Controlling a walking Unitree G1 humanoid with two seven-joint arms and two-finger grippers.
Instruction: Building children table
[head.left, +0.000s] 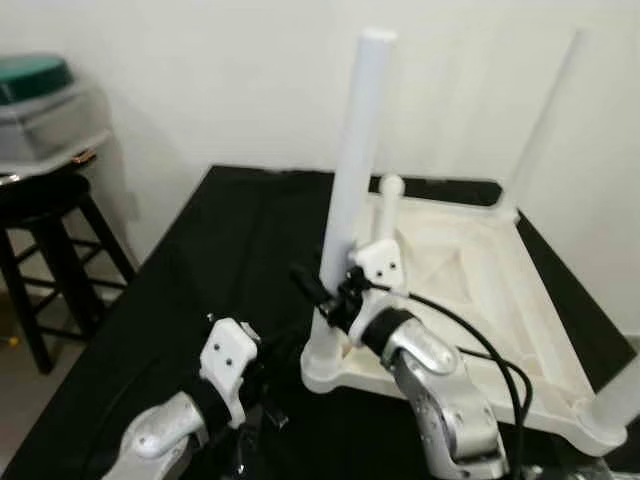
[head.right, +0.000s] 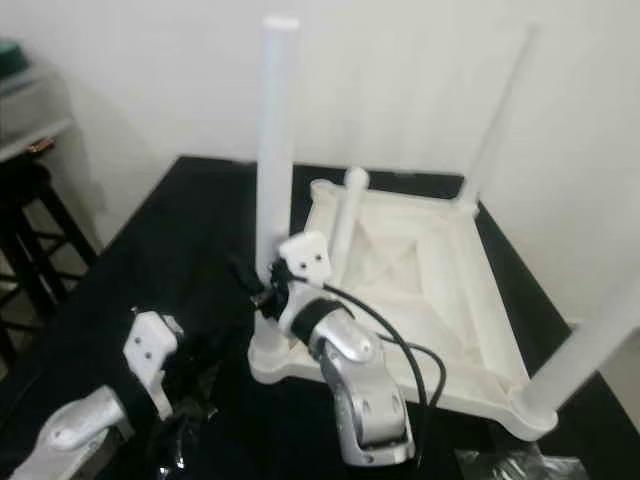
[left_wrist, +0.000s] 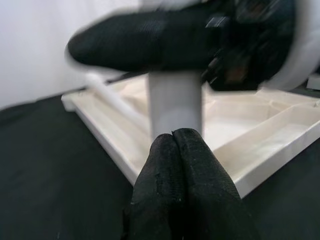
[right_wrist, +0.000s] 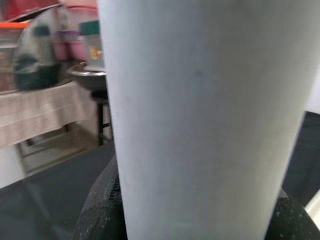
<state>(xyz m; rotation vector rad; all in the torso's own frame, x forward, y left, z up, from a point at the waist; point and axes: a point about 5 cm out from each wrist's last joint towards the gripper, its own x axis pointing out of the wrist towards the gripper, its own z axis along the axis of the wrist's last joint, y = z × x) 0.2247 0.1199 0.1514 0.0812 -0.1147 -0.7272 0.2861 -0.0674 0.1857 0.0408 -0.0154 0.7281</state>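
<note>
A white tabletop (head.left: 470, 300) is lying upside down on a black surface (head.left: 200, 290), with legs standing up from its corners and a loose leg (head.left: 385, 215) lying across it. The right gripper (head.left: 325, 290) is clamping its fingers (right_wrist: 100, 210) around the near-left leg (head.left: 355, 150), low down near the socket. The left gripper (left_wrist: 180, 137) is hovering just beside that same corner, its fingertips (left_wrist: 172, 165) pressed together and holding nothing. A black stool (head.left: 50, 230) is standing to the left.
</note>
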